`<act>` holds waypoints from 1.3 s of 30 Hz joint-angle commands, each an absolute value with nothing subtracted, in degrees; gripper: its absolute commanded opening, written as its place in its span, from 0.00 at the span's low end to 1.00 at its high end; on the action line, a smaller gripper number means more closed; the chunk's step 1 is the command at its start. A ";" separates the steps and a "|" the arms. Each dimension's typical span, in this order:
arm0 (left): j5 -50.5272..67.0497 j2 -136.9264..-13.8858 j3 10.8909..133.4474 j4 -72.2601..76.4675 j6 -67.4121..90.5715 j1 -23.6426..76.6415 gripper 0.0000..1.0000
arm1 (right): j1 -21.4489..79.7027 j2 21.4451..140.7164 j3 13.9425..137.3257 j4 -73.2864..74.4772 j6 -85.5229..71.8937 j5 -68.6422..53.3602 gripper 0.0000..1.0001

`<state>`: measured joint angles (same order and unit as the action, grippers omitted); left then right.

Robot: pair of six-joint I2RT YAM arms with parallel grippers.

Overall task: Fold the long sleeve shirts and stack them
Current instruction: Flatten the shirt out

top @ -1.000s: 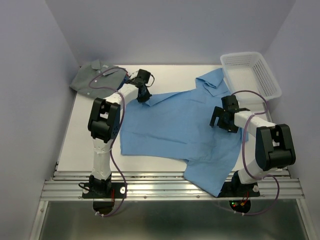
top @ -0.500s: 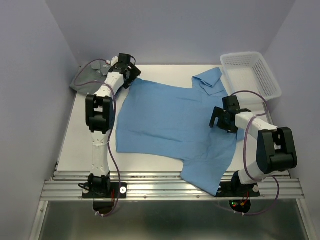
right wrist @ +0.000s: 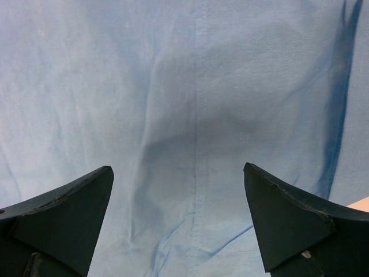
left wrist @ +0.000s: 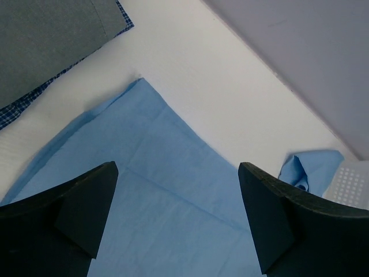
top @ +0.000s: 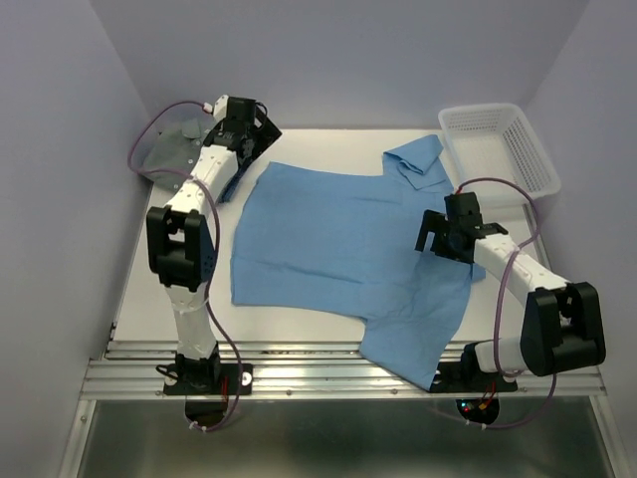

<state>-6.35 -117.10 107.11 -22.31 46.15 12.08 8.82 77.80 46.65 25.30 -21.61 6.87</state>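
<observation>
A light sky-blue shirt (top: 338, 249) lies spread flat over the middle of the table, a folded sleeve at the back right and one part hanging over the near edge. A folded grey-green shirt (top: 171, 149) sits at the back left corner, and a dark blue checked edge (left wrist: 14, 111) peeks out from under it. My left gripper (top: 261, 134) hovers open above the blue shirt's far left corner (left wrist: 138, 86), holding nothing. Over the blue shirt's right side my right gripper (top: 435, 242) hangs open and empty, cloth (right wrist: 190, 115) filling its view.
A white plastic mesh basket (top: 498, 144) stands at the back right corner, just beyond the folded sleeve. Purple-grey walls close in the table on the left, back and right. A metal rail runs along the near edge.
My left gripper pulled the blue shirt's folded-in far left part out toward the back left, then opened and let it go. The cloth now lies flat. The right arm barely moved.
</observation>
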 commanded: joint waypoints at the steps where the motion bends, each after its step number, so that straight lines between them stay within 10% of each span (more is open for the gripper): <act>1: -8.44 -108.64 97.76 -20.22 41.49 13.97 0.99 | 11.42 77.16 47.72 24.96 -21.80 7.47 1.00; 16: -5.54 -102.74 66.72 -14.16 41.04 17.67 0.99 | 15.21 102.46 63.35 22.15 -20.13 12.47 1.00; 29: -9.66 -107.75 73.99 -18.79 41.05 16.44 0.99 | 15.21 124.18 94.46 28.88 -11.26 16.60 1.00; 39: -15.02 -91.77 69.02 -25.21 42.36 16.26 0.99 | 15.21 93.92 80.01 31.63 -17.56 17.14 1.00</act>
<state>-10.11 -101.91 73.10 -20.03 41.28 16.60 15.03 109.80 86.80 29.74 -13.26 16.03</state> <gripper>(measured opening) 0.985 0.998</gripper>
